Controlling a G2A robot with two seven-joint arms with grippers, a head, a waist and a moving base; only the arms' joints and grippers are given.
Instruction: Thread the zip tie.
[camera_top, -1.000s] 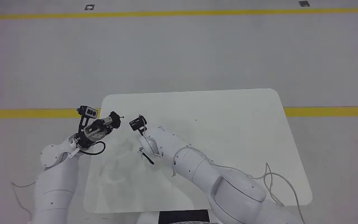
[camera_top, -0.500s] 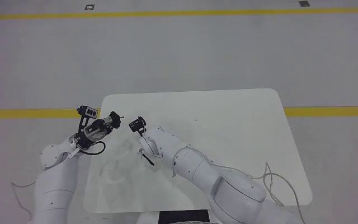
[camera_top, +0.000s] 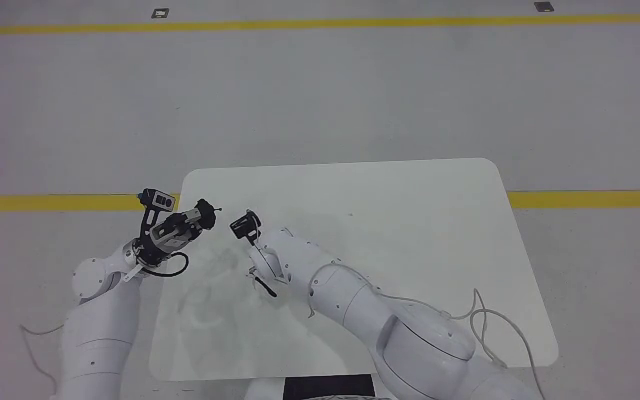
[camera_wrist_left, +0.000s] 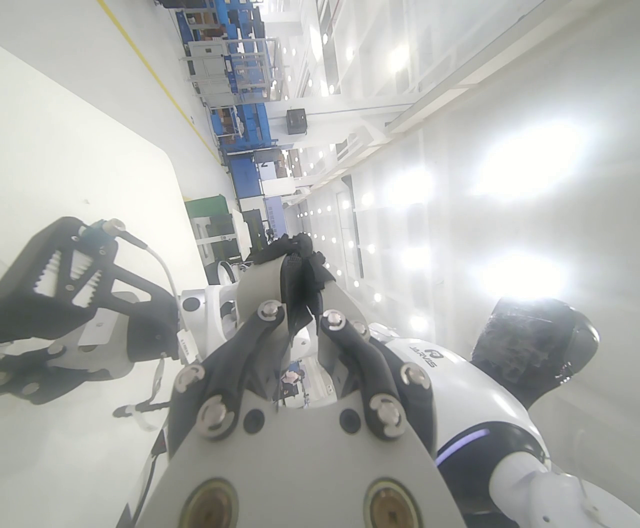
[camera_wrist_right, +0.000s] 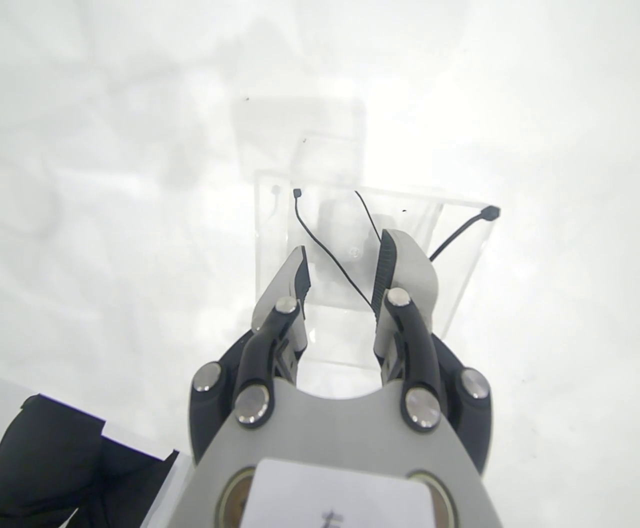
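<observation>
Zip tie (camera_wrist_right: 330, 257) in focus: on the white table (camera_top: 420, 230) sits a clear box (camera_wrist_right: 465, 260) holding it among others; right gripper (camera_wrist_right: 345, 245) hangs over the box, jaws partly open, the tie between them; left gripper (camera_wrist_left: 300, 270) pinches a small black object (camera_wrist_left: 300, 250), unidentifiable; descending straight and closing on one tie alone looks wisest.

Black zip ties (camera_wrist_right: 330, 258), clear box (camera_wrist_right: 460, 290), white table (camera_top: 430, 230), yellow floor stripe (camera_top: 570, 199).
</observation>
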